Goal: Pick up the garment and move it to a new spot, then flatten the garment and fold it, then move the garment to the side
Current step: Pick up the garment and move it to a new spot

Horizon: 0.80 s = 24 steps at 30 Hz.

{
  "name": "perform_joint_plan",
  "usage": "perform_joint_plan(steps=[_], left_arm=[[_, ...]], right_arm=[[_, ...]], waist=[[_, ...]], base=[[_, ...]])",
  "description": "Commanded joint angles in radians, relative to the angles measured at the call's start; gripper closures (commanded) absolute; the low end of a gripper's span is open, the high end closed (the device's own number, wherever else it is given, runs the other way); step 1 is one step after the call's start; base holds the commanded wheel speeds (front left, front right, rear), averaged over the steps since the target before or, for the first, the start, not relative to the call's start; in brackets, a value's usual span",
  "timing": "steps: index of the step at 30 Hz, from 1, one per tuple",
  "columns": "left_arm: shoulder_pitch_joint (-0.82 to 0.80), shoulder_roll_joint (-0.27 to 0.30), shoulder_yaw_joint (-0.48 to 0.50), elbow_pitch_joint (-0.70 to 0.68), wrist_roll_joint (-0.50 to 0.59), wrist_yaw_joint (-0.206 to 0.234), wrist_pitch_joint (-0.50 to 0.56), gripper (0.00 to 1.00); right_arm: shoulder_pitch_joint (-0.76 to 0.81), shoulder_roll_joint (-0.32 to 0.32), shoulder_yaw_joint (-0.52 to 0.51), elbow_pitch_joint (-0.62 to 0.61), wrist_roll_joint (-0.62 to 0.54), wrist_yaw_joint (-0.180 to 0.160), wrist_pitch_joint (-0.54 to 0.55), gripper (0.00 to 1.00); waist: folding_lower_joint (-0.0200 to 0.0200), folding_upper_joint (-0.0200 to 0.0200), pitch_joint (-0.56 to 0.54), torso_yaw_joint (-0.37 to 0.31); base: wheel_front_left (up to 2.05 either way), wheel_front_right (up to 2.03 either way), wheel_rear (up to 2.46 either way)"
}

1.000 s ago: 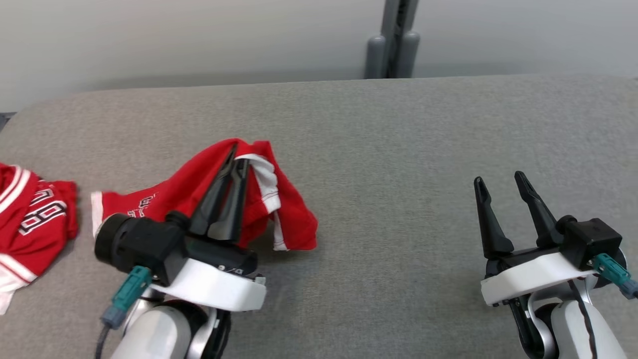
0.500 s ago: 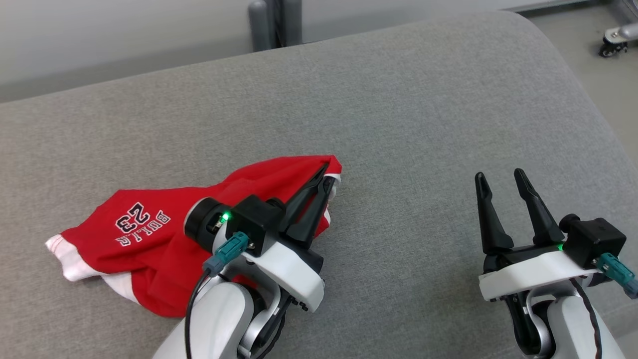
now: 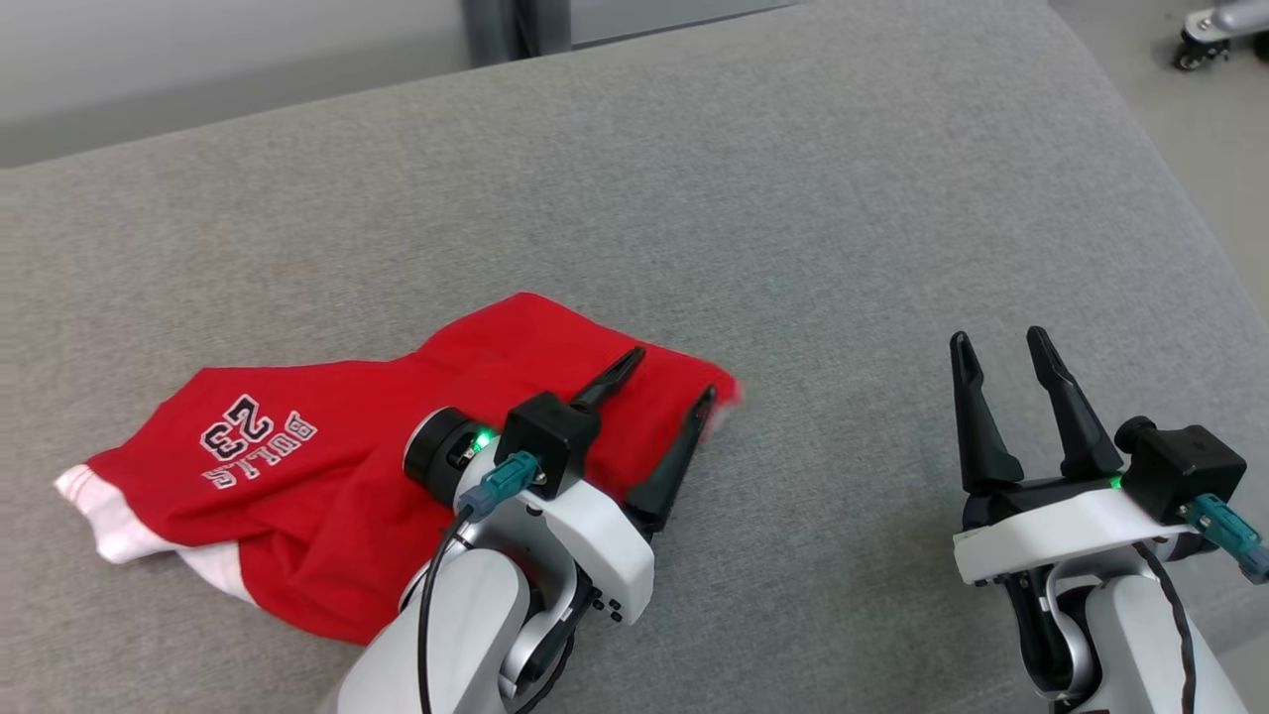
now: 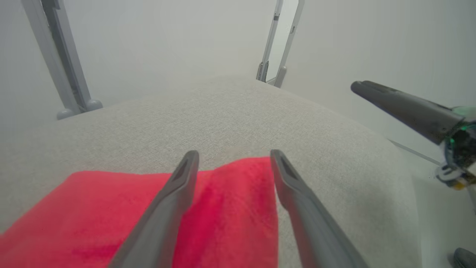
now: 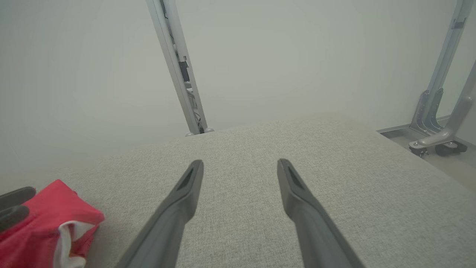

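The garment (image 3: 327,466) is a pair of red shorts with white trim and white "BULLS 23" lettering, lying crumpled on the grey cloth surface (image 3: 694,198). My left gripper (image 3: 672,375) hangs open just over its right end, fingers spread and nothing between them; the red cloth (image 4: 223,208) shows below the fingers in the left wrist view. My right gripper (image 3: 1001,342) stands open over bare grey cloth at the right, well clear of the garment. The right wrist view shows the garment's edge (image 5: 52,227) at the lower left.
The grey surface ends in a rounded right edge (image 3: 1180,198), with floor beyond it. A wheeled stand foot (image 3: 1214,35) is at the top right. Grey metal posts (image 3: 516,25) rise behind the far edge.
My left gripper has opened and let go of the garment, which now lies flatter on the surface. The head view has swung to the right. My right gripper stays open.
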State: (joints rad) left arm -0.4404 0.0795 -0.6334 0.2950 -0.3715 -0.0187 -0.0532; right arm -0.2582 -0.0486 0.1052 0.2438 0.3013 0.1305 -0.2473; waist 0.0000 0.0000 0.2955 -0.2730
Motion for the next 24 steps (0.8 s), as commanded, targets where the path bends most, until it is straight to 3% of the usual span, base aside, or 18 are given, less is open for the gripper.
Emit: perform_joint_plan(steps=[1, 6, 17, 24], left_arm=[[-0.009, 0.003, 0.001, -0.008, -0.005, -0.006, -0.01, 0.0], [0.027, 0.02, 0.027, -0.062, -0.014, 0.018, -0.055, 0.0], [0.138, 0.124, 0.249, -0.165, -0.082, 0.175, -0.132, 0.0], [0.224, 0.203, 0.341, -0.213, -0.113, 0.205, -0.147, 0.0]], right_arm=[[-0.011, -0.004, -0.004, 0.004, -0.006, 0.0, -0.009, 0.0], [-0.007, -0.005, -0.019, 0.009, -0.03, 0.0, -0.01, 0.0], [0.032, -0.005, -0.058, -0.035, -0.084, 0.0, 0.03, 0.0], [0.064, -0.005, -0.068, -0.063, -0.105, 0.0, 0.061, 0.0]], waist=[[0.0, 0.0, -0.013, 0.016], [0.0, 0.0, -0.044, 0.062], [0.0, 0.0, -0.105, 0.175], [0.0, 0.0, -0.147, 0.221]], base=[[0.0, 0.0, 0.0], [0.0, 0.0, 0.0], [0.0, 0.0, 0.0], [0.0, 0.0, 0.0]])
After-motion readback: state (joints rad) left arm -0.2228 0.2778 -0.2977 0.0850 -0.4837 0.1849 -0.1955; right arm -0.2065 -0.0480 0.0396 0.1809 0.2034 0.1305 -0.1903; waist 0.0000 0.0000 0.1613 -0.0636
